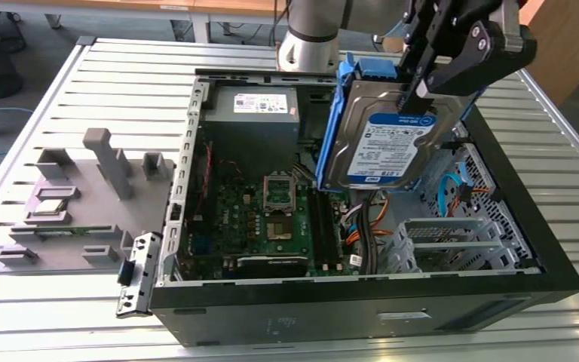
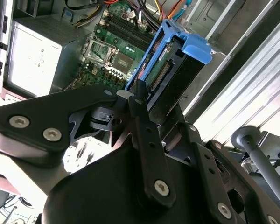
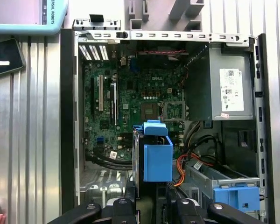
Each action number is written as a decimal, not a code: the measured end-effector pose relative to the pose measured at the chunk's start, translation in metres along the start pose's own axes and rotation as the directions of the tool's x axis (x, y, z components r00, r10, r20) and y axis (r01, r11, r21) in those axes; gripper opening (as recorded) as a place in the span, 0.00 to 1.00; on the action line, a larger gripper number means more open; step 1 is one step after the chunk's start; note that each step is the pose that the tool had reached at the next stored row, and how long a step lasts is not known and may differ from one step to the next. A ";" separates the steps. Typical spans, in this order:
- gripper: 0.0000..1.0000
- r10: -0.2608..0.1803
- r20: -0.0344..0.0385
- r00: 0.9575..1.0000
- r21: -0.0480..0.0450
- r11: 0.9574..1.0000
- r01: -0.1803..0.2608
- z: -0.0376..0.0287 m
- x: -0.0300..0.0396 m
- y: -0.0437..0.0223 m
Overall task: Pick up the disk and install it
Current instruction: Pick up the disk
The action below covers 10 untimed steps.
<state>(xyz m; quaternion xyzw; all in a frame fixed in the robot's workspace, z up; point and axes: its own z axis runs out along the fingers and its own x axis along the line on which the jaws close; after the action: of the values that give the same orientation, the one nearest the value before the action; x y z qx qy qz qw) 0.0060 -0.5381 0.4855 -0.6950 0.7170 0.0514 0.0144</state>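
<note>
You had the open computer case (image 1: 370, 320) with its motherboard (image 1: 269, 215), the disk (image 1: 388, 151) hanging upright over the interior at about 2 o'clock from that board in the exterior view, the gripper (image 1: 418, 102) clamped on the disk's top edge.

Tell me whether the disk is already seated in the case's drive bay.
No, the gripper holds the disk in the air above the open case, clear of the drive bay.
</note>
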 end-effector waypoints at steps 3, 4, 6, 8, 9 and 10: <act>0.35 0.001 0.000 1.000 0.000 1.000 -0.001 -0.0004 0.0020 -0.0044; 0.35 0.002 0.000 1.000 0.000 1.000 -0.002 -0.0005 0.0031 -0.0052; 0.35 0.003 0.000 1.000 0.000 1.000 -0.003 -0.0009 0.0060 -0.0061; 0.35 0.004 0.000 1.000 0.000 1.000 -0.004 -0.0012 0.0093 -0.0068; 0.35 0.005 0.000 1.000 0.000 1.000 -0.005 -0.0013 0.0108 -0.0071; 0.35 0.006 0.000 1.000 0.000 1.000 -0.006 -0.0015 0.0123 -0.0075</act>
<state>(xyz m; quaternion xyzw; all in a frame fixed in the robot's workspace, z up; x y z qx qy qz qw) 0.0132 -0.5507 0.4854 -0.6930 0.7190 0.0515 0.0145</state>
